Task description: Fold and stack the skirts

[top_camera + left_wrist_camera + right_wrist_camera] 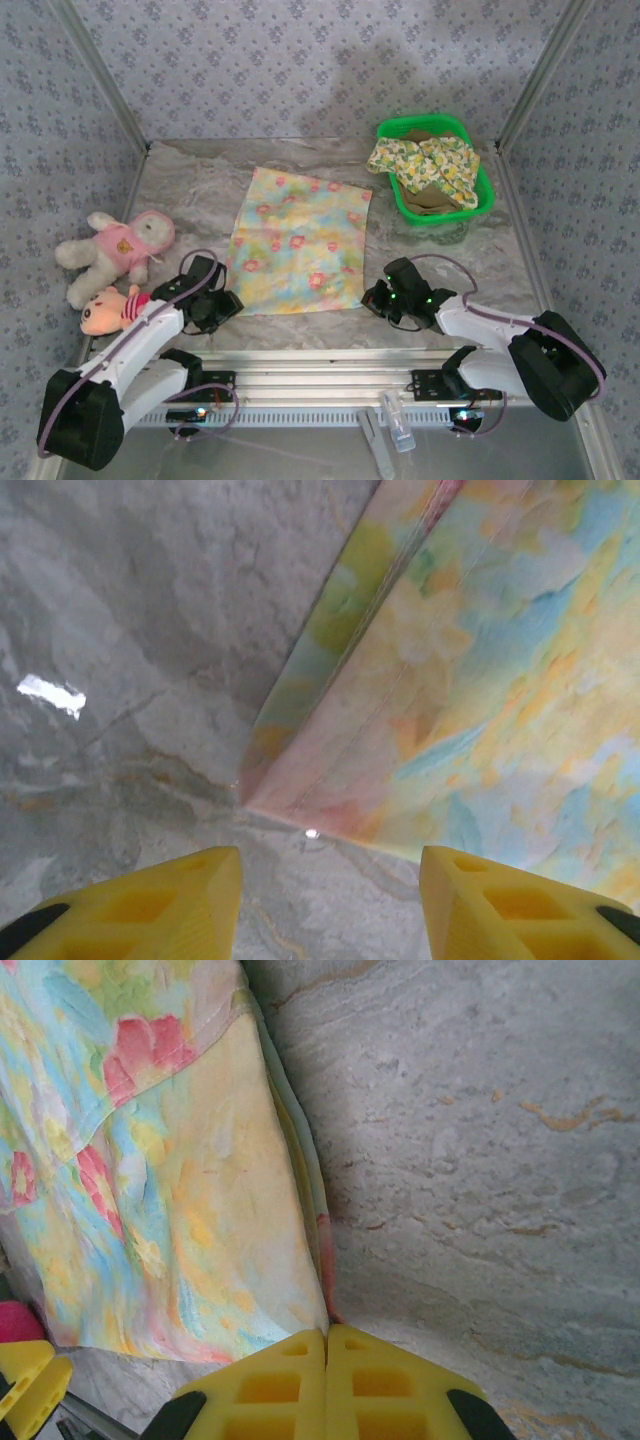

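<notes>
1. Skirt [300,240] in a pale yellow pastel print lies spread flat in the middle of the table [190,190].
2. We see the left gripper [232,302] low at that skirt's near left corner. In the wrist view its yellow fingers [150,900] stand spread apart, with the corner just ahead of the gap and no cloth between them.
3. The right gripper [372,296] is at the near right corner with its fingers [270,1390] pressed together. The tips sit right at the cloth's edge, and we can't tell whether any cloth is caught.
4. At the far right, a green basket [482,200] holds the floral skirt [425,160], with the olive skirt [428,202] under it.
5. Two plush toys lie at the left edge: a pink and white bear [120,245], and nearer us a small doll [108,308] beside the left arm.
</notes>
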